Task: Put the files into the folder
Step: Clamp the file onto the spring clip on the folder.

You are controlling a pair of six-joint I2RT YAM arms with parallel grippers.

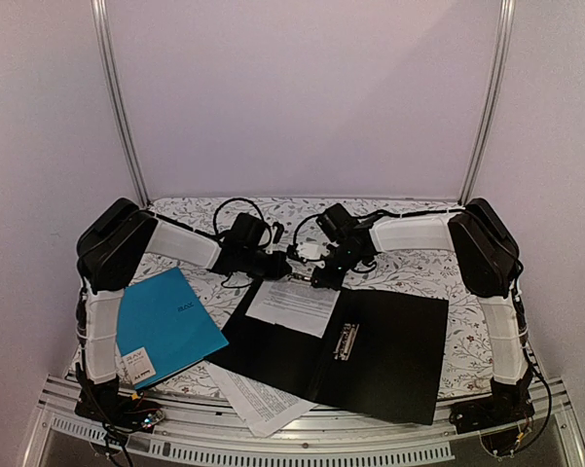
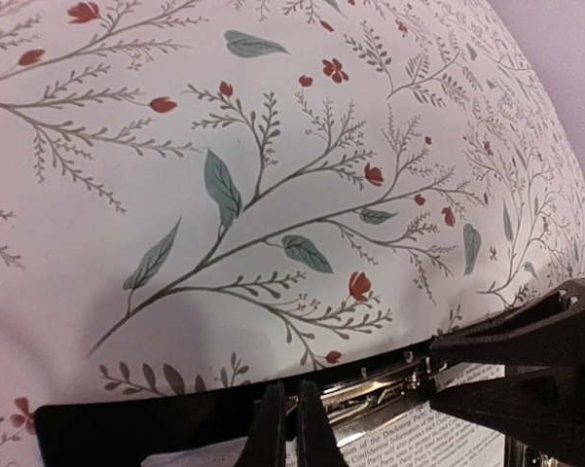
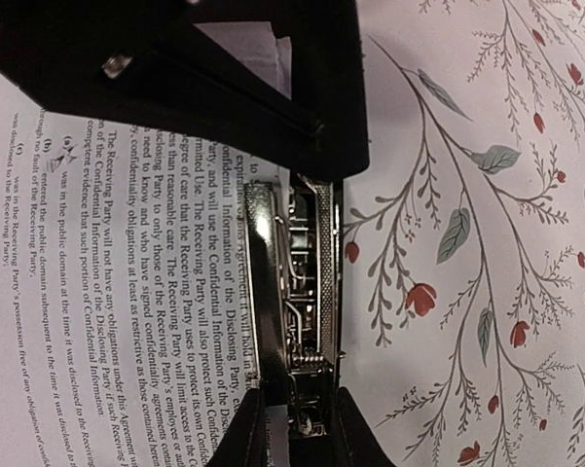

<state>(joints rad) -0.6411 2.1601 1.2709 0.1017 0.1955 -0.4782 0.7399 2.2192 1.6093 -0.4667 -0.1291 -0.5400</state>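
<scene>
Black folder (image 1: pixel 394 360) lies open mid-table, both claws bunched at its far edge.
Teal folder (image 1: pixel 165 326) lies near left, partly covered by the left arm. The left gripper (image 2: pixel 292 428) has its fingers pressed together just beside the silver clip (image 3: pixel 297 292), which the overhead view shows between the claws. One of the files (image 1: pixel 292 304) rests on the black folder's left leaf; other sheets (image 1: pixel 263 399) stick out from under its near edge. The right gripper (image 3: pixel 297 438), narrow, pinches the clip's end.
</scene>
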